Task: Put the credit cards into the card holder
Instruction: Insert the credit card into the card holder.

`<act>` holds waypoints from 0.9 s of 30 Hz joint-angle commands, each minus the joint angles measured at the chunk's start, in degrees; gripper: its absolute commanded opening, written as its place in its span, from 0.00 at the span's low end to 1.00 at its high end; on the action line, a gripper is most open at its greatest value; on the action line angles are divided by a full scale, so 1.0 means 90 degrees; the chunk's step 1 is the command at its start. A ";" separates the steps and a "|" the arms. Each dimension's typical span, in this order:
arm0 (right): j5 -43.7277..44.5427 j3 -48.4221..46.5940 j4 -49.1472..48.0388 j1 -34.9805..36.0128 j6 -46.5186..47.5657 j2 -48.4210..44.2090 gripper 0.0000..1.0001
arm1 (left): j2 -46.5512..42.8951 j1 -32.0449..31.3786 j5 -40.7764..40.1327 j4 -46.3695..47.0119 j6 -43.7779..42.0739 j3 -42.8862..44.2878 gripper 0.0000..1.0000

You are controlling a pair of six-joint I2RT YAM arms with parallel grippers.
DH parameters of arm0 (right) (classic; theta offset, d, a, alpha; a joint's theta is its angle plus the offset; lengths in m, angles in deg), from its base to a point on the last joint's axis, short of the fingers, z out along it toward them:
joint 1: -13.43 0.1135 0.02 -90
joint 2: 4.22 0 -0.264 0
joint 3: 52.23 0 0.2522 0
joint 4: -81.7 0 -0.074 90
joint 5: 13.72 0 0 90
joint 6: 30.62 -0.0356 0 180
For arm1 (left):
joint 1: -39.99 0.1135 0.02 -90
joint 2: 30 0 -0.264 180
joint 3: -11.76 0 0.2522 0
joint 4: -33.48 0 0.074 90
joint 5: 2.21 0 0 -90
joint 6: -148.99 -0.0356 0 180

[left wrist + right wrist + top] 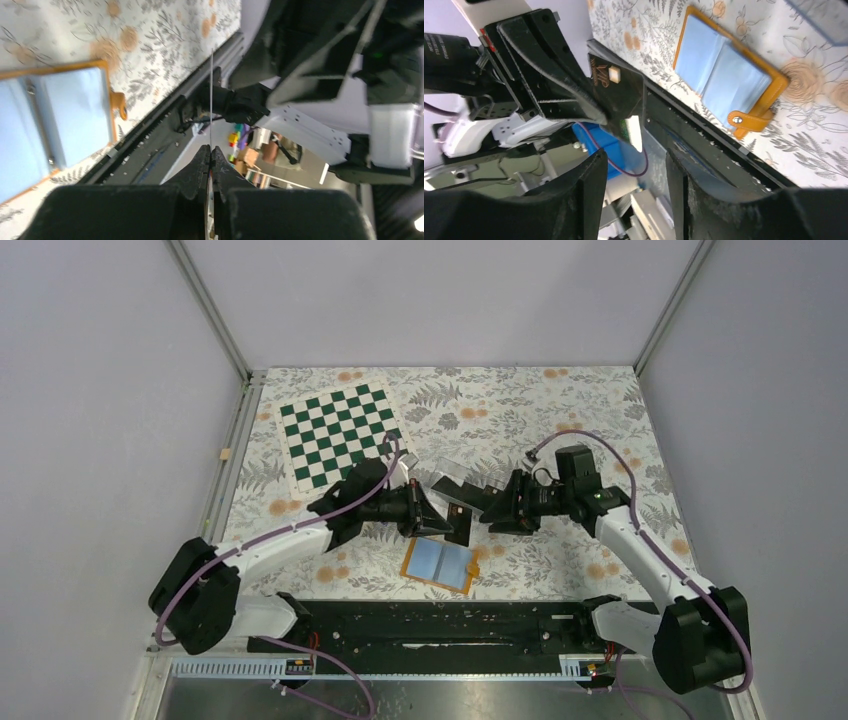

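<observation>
A: Where is the credit card [621,95]?
B: It is above the table [560,420], with the left gripper [210,150] clamped tight on one end

A: And the card holder [438,563]?
B: It lies unfolded on the floral cloth just in front of the card, blue pockets up, near the front rail

A: The right gripper [634,165]?
B: It faces the card's free end from close by, jaws apart, and a clear box [468,481] lies just behind both grippers
</observation>
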 commanded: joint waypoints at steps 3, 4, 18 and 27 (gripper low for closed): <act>-0.0832 0.0971 -0.3015 0.0446 -0.1992 -0.0252 0.53 | -0.0744 0.0010 0.0626 0.2666 0.1648 -0.0957 0.00; -0.0840 0.1068 -0.3302 0.0524 -0.2180 -0.0209 0.53 | -0.0780 0.0006 0.0621 0.2845 0.1789 -0.1066 0.00; -0.1002 0.1282 -0.5366 0.0909 -0.3405 0.0342 0.02 | -0.0765 0.0008 0.0587 0.3121 0.1927 -0.1396 0.02; -0.0103 0.0798 -0.2111 0.0906 -0.1182 0.0136 0.00 | -0.0896 0.0141 -0.0505 0.0137 0.0327 -0.1332 0.47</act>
